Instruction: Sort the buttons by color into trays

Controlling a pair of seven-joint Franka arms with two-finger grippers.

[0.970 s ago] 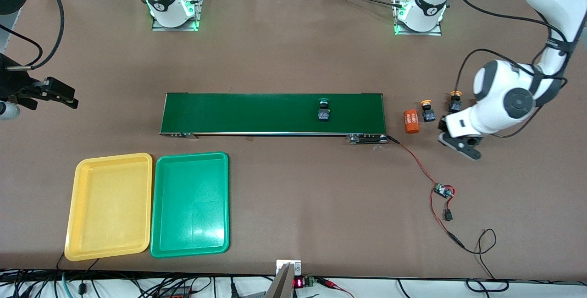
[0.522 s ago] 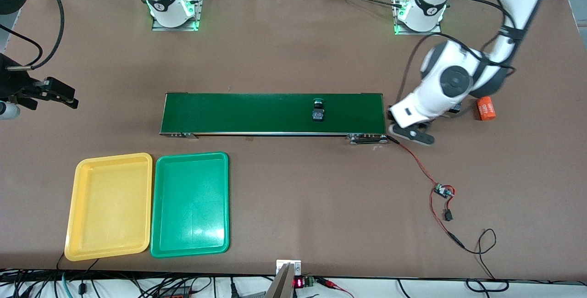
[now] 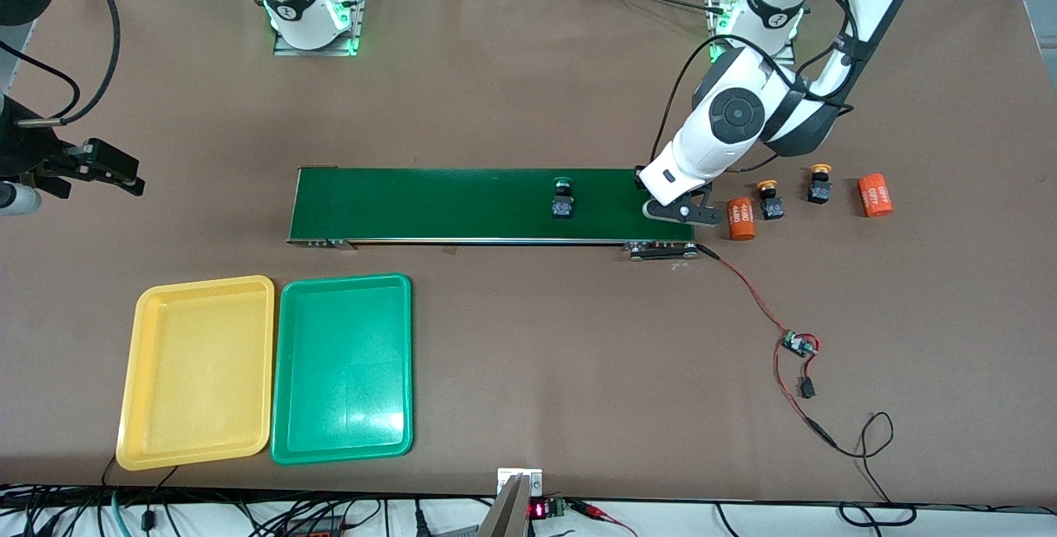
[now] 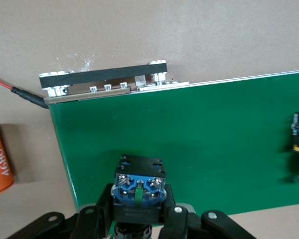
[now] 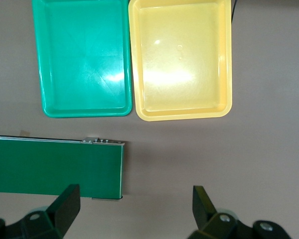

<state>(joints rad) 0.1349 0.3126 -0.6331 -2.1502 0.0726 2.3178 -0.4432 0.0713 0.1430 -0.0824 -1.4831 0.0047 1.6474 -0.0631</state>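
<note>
progress: zero sorted, yellow tray (image 3: 196,372) and green tray (image 3: 342,368) lower left both bare | left gripper (image 4: 139,219) clamped on a button (image 4: 139,188) over conveyor belt (image 3: 462,205) end, another green-capped button (image 3: 563,200) mid-belt | two yellow-capped buttons (image 3: 770,200) on table at right (orange cylinders (image 3: 741,218) don't count) | right gripper (image 5: 134,201) waiting wide open, far left

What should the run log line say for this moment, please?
left gripper: shut on button, over belt end | right gripper: open, waiting | second button: on belt | trays: no buttons
</note>
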